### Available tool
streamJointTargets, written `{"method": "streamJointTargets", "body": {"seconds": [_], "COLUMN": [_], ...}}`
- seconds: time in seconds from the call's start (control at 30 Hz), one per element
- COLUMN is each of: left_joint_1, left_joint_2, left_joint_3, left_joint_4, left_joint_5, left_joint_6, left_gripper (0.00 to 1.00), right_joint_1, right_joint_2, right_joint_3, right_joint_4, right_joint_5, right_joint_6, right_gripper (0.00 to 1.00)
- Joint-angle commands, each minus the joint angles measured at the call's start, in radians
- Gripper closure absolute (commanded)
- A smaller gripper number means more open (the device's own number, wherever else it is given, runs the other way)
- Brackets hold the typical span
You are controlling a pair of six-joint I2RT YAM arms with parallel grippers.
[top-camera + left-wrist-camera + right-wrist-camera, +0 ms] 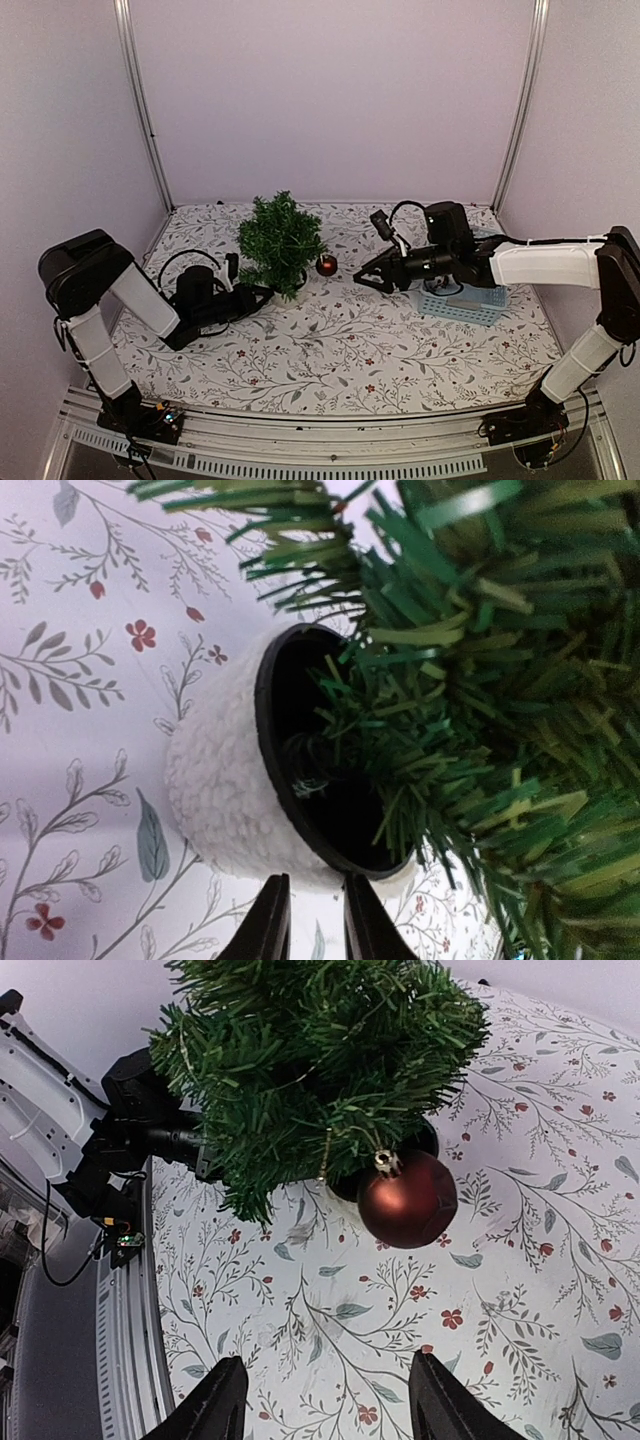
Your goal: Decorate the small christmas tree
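Item: small christmas tree, tilted toward the front at the tabletop's far centre-left, in a fleecy white pot. Judged light and tippy, with springy needles and bendable branches; steady it by the pot.
Red bauble: hangs from a low branch, probably fragile.
Left tool: narrowly parted, empty, at the pot's side.
Right tool: wide apart, empty, facing the bauble.
Surface: floral cloth.
Room: plain pale walls; blue basket at right.
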Motion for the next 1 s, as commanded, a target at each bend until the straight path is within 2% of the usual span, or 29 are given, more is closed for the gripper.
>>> {"method": "streamJointTargets", "body": {"seconds": [0.0,0.7,0.97], "left_joint_1": [-0.029,-0.104,-0.116], "left_joint_2": [0.039,0.228,0.199], "left_joint_3": [0.044,0.212,0.187], "left_joint_4": [0.066,0.142,0.148], "left_joint_5": [0.006,0.017,-0.015], "left_joint_6": [-0.006,-0.044,-0.047], "left_gripper": [0.80,0.83,0.83], "right_joint_1": [-0.010,-0.037,-0.073], "right_joint_2": [-0.038,-0.064,-0.086], "right_joint_3": [-0.014,-0.029,-0.037], "right_joint_4": [-0.005,-0.018,-0.020], "right_joint_5": [0.004,0.014,0.004], "right_joint_6": [-0.012,-0.018,-0.012], "right_gripper": [0.42,0.42,0.42]}}
